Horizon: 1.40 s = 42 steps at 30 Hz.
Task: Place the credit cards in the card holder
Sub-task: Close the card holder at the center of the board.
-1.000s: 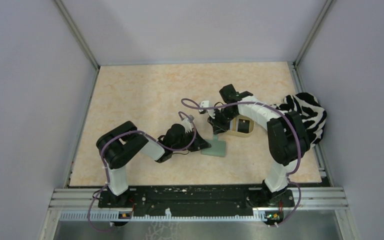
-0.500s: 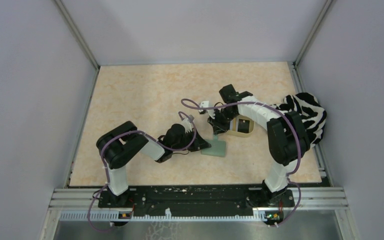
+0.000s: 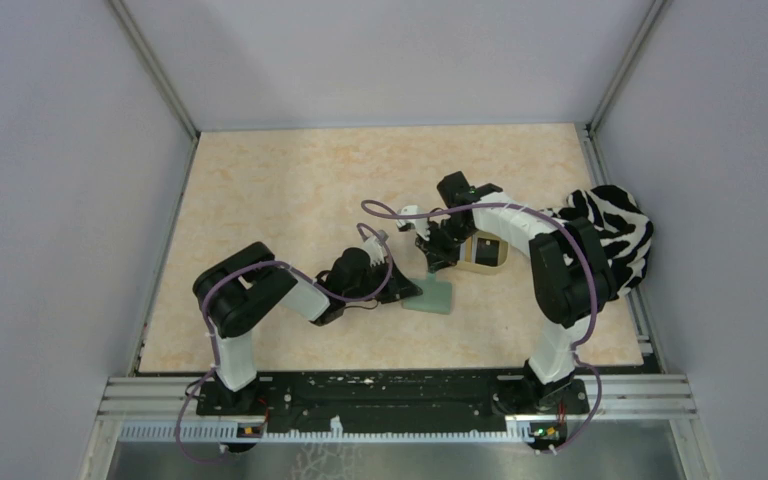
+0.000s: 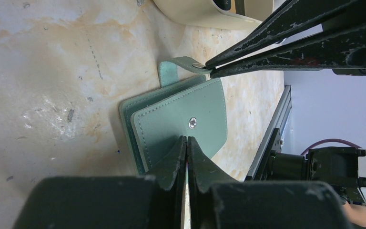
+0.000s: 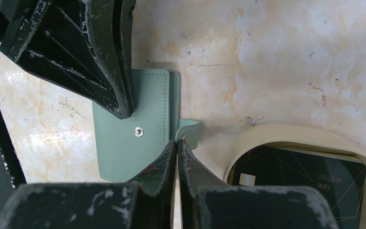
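The card holder (image 4: 181, 114) lies folded on the table, pale green with a snap stud on its cover, also seen from above (image 3: 434, 297). Its strap (image 4: 178, 63) curls up at the far edge. My right gripper (image 5: 177, 143) is shut on that strap's end (image 5: 189, 130). My left gripper (image 4: 187, 139) is shut, its tips resting on the cover just below the stud. A black credit card (image 5: 305, 174) lies in the tan tray (image 5: 310, 131) right of the holder. Any other cards are hidden.
The tan tray (image 3: 483, 254) sits just behind and right of the holder. A black-and-white zebra-print cloth (image 3: 615, 232) lies at the right edge of the table. The metal frame rail (image 4: 271, 133) runs well clear of the holder's near side.
My right gripper's jaws have closed onto the strap. The right arm shifted slightly. The left arm and the card holder have not moved.
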Each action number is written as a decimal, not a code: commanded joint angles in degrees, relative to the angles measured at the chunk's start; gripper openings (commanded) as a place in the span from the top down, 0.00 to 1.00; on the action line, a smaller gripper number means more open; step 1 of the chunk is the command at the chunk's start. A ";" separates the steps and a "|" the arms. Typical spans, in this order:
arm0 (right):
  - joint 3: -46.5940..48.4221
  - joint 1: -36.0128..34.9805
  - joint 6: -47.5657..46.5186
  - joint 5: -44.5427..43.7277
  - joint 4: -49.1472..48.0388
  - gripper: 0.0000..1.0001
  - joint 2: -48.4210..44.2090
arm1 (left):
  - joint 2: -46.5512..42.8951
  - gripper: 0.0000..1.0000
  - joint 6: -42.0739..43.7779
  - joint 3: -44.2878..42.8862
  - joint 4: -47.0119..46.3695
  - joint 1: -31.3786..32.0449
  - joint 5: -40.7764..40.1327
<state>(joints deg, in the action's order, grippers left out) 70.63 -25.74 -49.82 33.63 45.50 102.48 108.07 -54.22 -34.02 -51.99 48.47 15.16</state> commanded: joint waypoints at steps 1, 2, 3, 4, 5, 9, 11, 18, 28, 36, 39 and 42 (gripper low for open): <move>1.97 -0.50 0.15 0.47 0.52 1.00 0.16 | 1.53 0.92 0.25 0.12 0.71 0.05 1.62; 2.01 -0.53 0.23 0.47 0.48 1.00 0.01 | 1.53 0.92 0.25 0.10 0.69 0.09 1.60; 1.95 -0.54 0.34 0.47 0.40 1.00 -0.25 | 1.54 0.92 0.30 0.09 0.71 0.05 1.56; 1.92 -0.50 0.38 0.47 0.31 1.00 -0.58 | 1.53 0.92 0.26 0.09 0.66 0.05 1.52; 1.82 -0.50 0.48 0.47 0.11 1.00 -0.85 | 1.57 0.92 0.25 0.04 0.69 0.09 1.49; 1.28 -0.46 2.33 0.34 -0.61 1.00 -2.30 | 1.64 0.93 0.08 -0.16 0.95 0.05 1.24; 0.76 -0.30 2.70 1.54 -0.65 1.00 -3.37 | 1.62 0.94 -0.24 -0.38 1.94 0.05 0.74; -2.33 -0.15 2.23 3.89 -0.52 1.00 -6.27 | 1.48 0.98 -0.45 -0.77 4.74 0.09 -0.77; -7.77 -0.49 3.07 3.40 -2.74 1.00 -8.44 | 1.87 1.00 -0.88 -0.59 4.99 0.05 -0.87; -8.96 -1.87 5.20 3.51 -5.26 1.00 -8.79 | 2.23 1.00 -1.07 -0.88 4.48 0.05 -0.18; -9.09 -2.56 5.61 3.27 -5.47 1.00 -8.47 | 2.32 1.00 -1.13 -0.65 4.12 0.07 0.04; -9.11 -2.97 5.79 2.88 -5.34 1.00 -7.89 | 2.36 1.00 -1.15 -0.49 3.76 0.10 0.10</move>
<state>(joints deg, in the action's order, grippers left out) 61.49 -27.83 -44.91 35.59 41.32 96.36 108.33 -55.90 -34.63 -51.00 48.47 14.85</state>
